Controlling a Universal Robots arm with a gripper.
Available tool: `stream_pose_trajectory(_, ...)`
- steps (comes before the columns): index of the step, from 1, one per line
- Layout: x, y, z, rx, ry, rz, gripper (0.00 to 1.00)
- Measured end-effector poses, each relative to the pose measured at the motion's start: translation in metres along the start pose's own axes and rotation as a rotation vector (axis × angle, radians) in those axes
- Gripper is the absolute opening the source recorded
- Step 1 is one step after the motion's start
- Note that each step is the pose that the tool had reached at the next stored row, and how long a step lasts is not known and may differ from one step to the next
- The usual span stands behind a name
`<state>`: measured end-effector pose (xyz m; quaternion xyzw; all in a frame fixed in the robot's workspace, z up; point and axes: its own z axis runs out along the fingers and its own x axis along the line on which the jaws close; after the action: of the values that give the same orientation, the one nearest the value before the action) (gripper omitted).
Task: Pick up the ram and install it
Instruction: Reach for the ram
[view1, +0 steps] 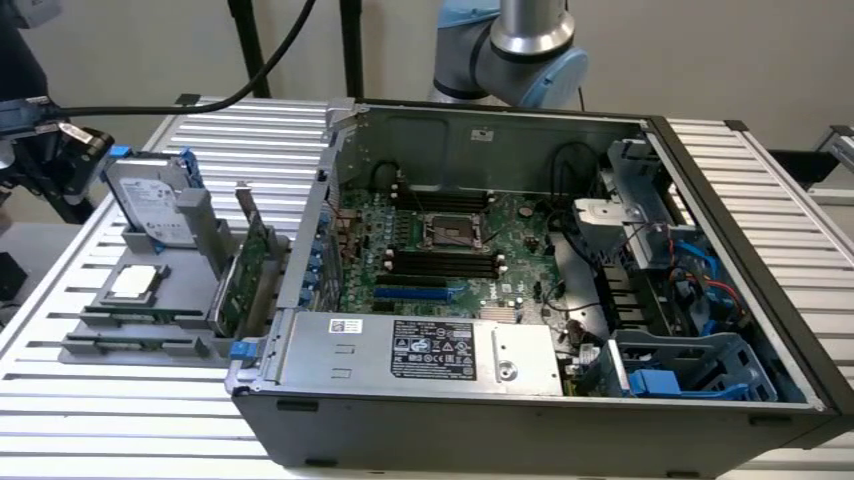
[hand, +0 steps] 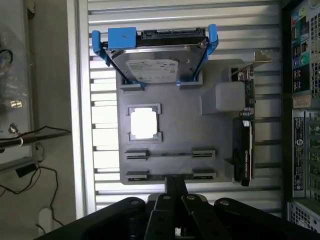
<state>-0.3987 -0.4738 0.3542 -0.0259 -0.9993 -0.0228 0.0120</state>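
Open computer case on a slatted desk, with a grey parts holder just beside the case wall on the exterior view's left. The robot arm rises behind the case.

(a) Edges and free room. Bare desk slats border the holder on the exterior view's left and along its front edge. On the exterior view's right, an upright expansion card stands between the holder's other parts and the case wall, so room is tight there. A hard drive in a blue caddy leans at the holder's far end. A processor chip lies flat between the drive and the ram.

(b) The ram stands on its long edge in the holder, between two end brackets near the front edge. Its long axis points toward the case, crosswise to the expansion card and roughly parallel to the black memory slots on the motherboard.

(c) The pincer hangs above the holder's front edge, near the ram but clear of it. Its two fingers are pressed together and carry nothing.
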Motion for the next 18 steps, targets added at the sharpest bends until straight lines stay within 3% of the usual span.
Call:
stream_pose_trajectory(3, 0.000, -0.0012, 0.0000, -0.0004, 0.0002, 0.000, 0.00)
stream_pose_trajectory(9, -0.001, -0.0181, 0.0043, -0.0067, -0.0001, -0.003, 0.00)
stream_pose_trajectory(18, -0.001, -0.0186, 0.0122, -0.0026, 0.0072, -0.160, 0.00)
